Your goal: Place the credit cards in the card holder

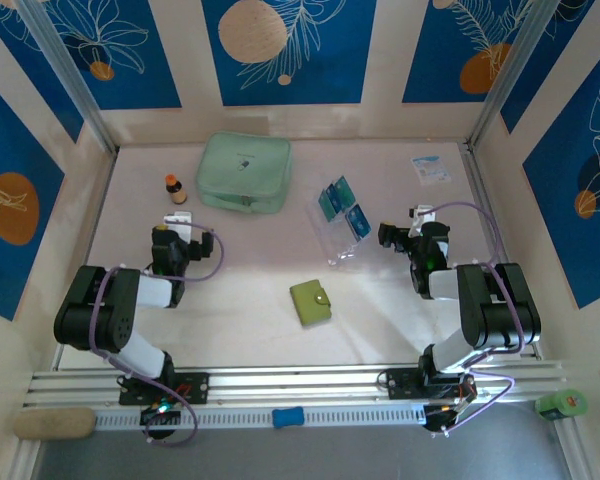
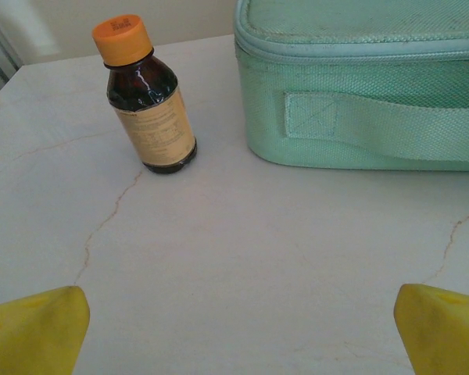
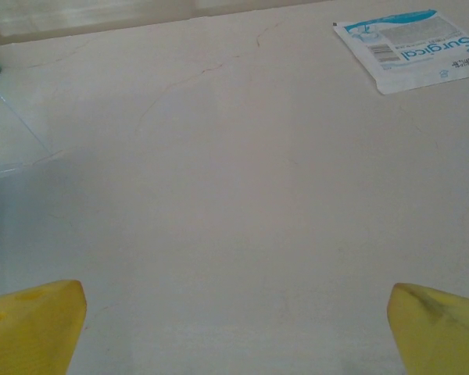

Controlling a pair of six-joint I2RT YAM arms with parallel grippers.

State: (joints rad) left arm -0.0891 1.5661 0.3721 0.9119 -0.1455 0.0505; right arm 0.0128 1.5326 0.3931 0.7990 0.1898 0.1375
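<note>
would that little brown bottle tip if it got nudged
The brown bottle stands upright, taller than wide, so a push near its orange cap would probably tip it. Its round body would likely roll afterwards. The glossy sides look glass-like, probably slippery.

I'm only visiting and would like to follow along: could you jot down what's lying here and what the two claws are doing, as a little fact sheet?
Holder: olive card holder, shut, lying between the two arms
Cards: blue and teal credit cards, standing beyond it, apart from it
Left gripper: open, empty, facing a brown bottle and mint pouch
Right gripper: open, empty, paper packet ahead
Progress: no card picked up yet
</note>
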